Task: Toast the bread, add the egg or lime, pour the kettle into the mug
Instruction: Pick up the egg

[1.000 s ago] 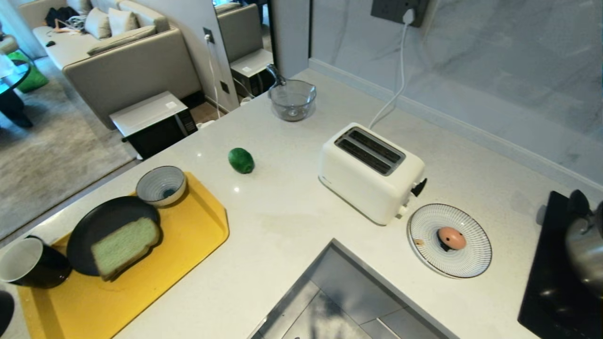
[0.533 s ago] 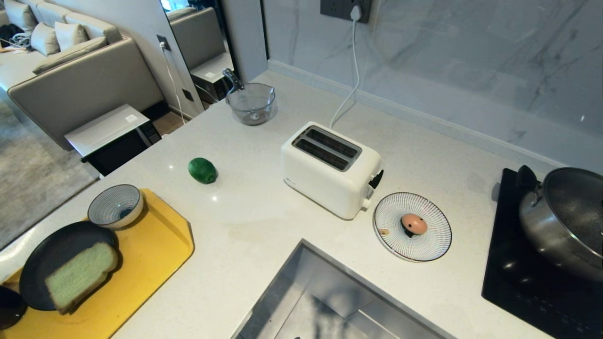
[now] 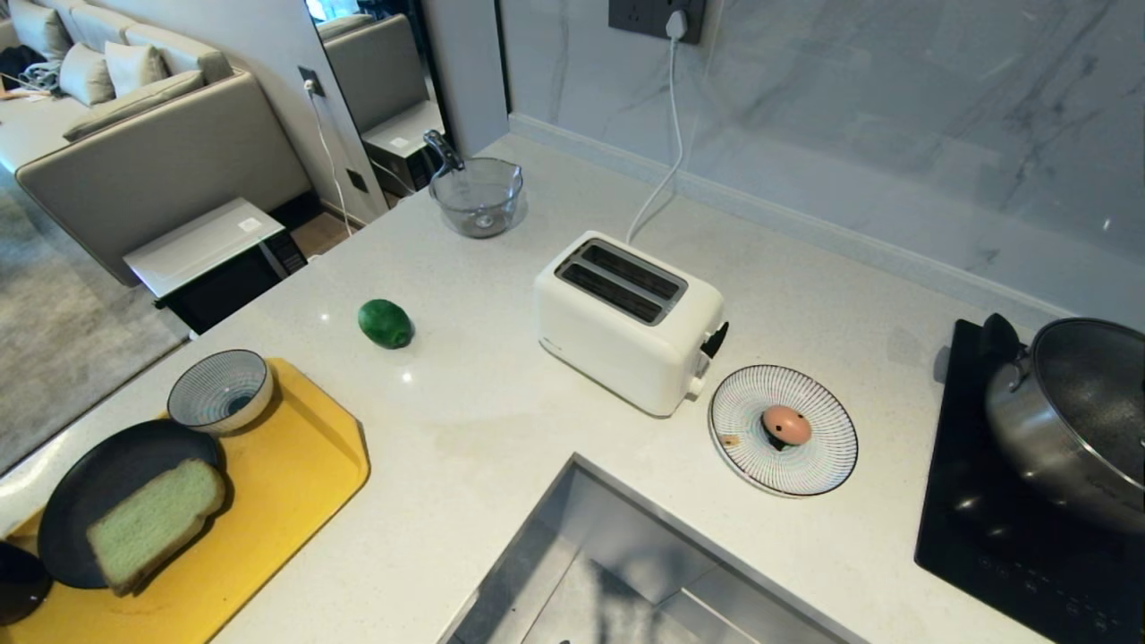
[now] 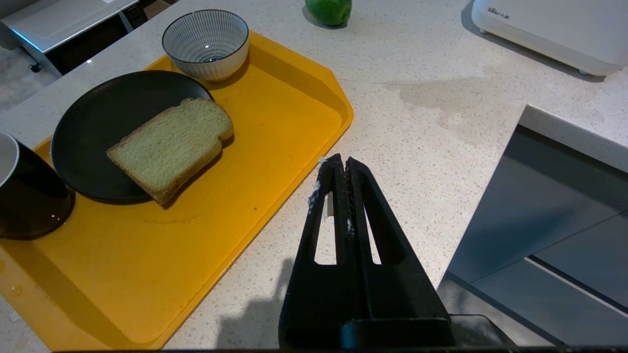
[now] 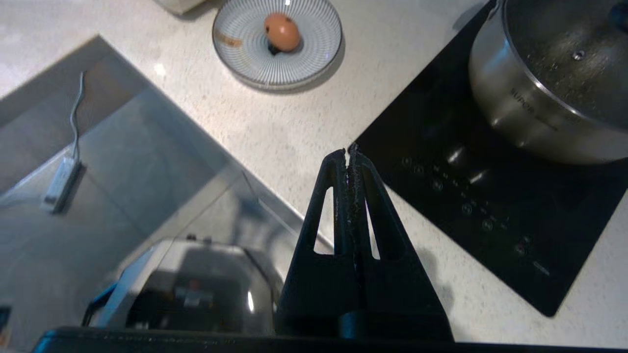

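Note:
The pale green bread [image 3: 154, 523] [image 4: 171, 144] lies on a black plate [image 3: 98, 474] on the yellow tray [image 3: 277, 501]. The black mug [image 4: 24, 196] stands at the tray's left end, only its edge [image 3: 16, 586] showing in the head view. The lime [image 3: 385, 323] rests on the counter left of the white toaster [image 3: 626, 322]. The spotted egg [image 3: 786, 424] [image 5: 281, 31] sits on a striped plate [image 3: 814, 465]. My left gripper [image 4: 346, 162] is shut and empty between tray and the counter's inner corner. My right gripper [image 5: 349, 153] is shut and empty beside the hob. The kettle is out of view.
The counter's inner corner is open to grey cabinet fronts and the floor below. A steel pot [image 3: 1073, 420] sits on the black hob [image 3: 984, 537] at right. A striped bowl [image 3: 219, 391] stands on the tray, a glass bowl [image 3: 477, 197] at the back. The toaster's cord [image 3: 662, 179] runs to the wall socket.
The head camera swung right a second ago, so the whole scene slid left and the pot came into view. Over the last half second nothing has shifted.

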